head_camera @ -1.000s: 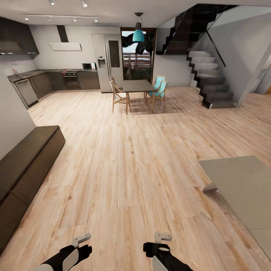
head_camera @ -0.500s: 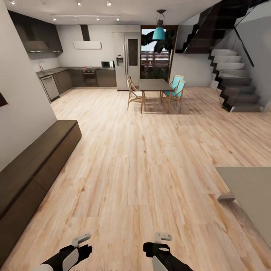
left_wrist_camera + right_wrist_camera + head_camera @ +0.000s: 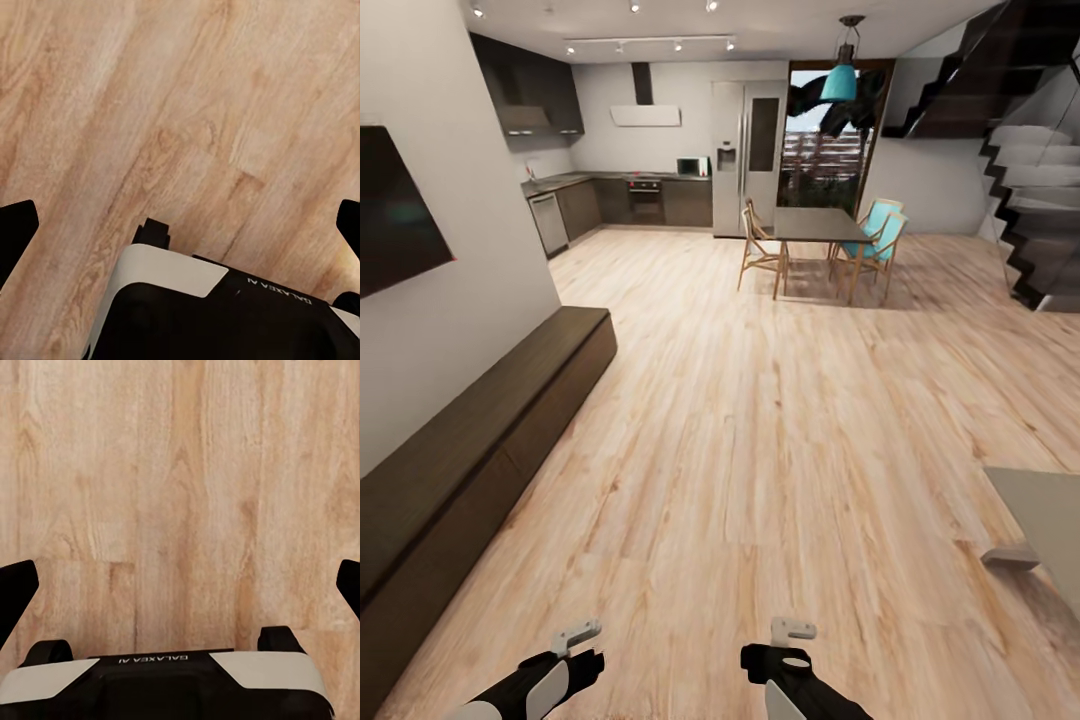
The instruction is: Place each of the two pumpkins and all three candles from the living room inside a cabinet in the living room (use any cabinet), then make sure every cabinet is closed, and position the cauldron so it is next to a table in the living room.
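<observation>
Dark-brown wood cabinet runs along the wall from about 9 o'clock up toward 11 o'clock, all fronts flush and shut, top bare. No pumpkins, candles or cauldron anywhere in sight; the robot reads as in transit, hunting for them.

Left gripper and right gripper hang low at 7 and 5 o'clock, over bare plank floor. In both wrist views the dark fingertips sit at opposite edges with only planks between: jaws spread wide, carrying nothing.

Step in hand, by my reading: scanning and driving. To do it well, keep the arms tucked as they are and sweep the head over the living-room side before committing the base; the cabinet is already close, so the goods are what needs finding.

Around: pale grey slab at 3 o'clock, possibly the low table, with a small grey piece by its corner. Dining table with chairs at 12 to 1 o'clock, kitchen behind, stairs at 2 o'clock, dark screen on the wall at 10.

Obstacles: the slab's corner to the right and the cabinet to the left bound the lane; open floor between.
</observation>
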